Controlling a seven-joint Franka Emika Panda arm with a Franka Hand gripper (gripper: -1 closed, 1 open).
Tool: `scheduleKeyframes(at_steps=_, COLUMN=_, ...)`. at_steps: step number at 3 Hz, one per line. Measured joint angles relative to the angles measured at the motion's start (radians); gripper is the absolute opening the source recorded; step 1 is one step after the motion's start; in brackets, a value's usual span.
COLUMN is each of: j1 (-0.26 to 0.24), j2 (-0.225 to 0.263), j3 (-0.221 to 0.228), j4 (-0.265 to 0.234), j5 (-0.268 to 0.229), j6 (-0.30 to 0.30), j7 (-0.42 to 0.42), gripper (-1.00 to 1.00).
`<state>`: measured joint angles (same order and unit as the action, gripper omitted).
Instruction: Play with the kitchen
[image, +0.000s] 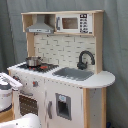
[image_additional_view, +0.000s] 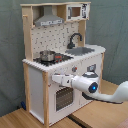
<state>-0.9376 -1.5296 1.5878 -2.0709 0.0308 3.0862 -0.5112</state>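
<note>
The toy kitchen (image_additional_view: 62, 60) is standing on a wooden surface (image_additional_view: 20, 119) before a grey curtain (image_additional_view: 10, 55), filling the middle of both exterior views. A small steel pot (image_additional_view: 47, 54) is sitting on the hob (image_additional_view: 54, 58), with the sink (image_additional_view: 81, 50) and black faucet (image_additional_view: 75, 39) beside it, and a grey hood (image_additional_view: 48, 20) and microwave (image_additional_view: 75, 11) above. In the second exterior view the arm is reaching in from the second exterior view's right, its gripper (image_additional_view: 54, 78) hovering right at the kitchen's lower front, just above the windowed oven door (image_additional_view: 62, 97). Whether the fingers are apart or together, I cannot tell.
</note>
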Motion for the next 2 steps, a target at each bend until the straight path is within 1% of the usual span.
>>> scheduleKeyframes(at_steps=2, j1=0.001, j2=0.000, j3=-0.001, j4=-0.002, j5=-0.006, j6=0.000, j7=-0.227, gripper=-1.00)
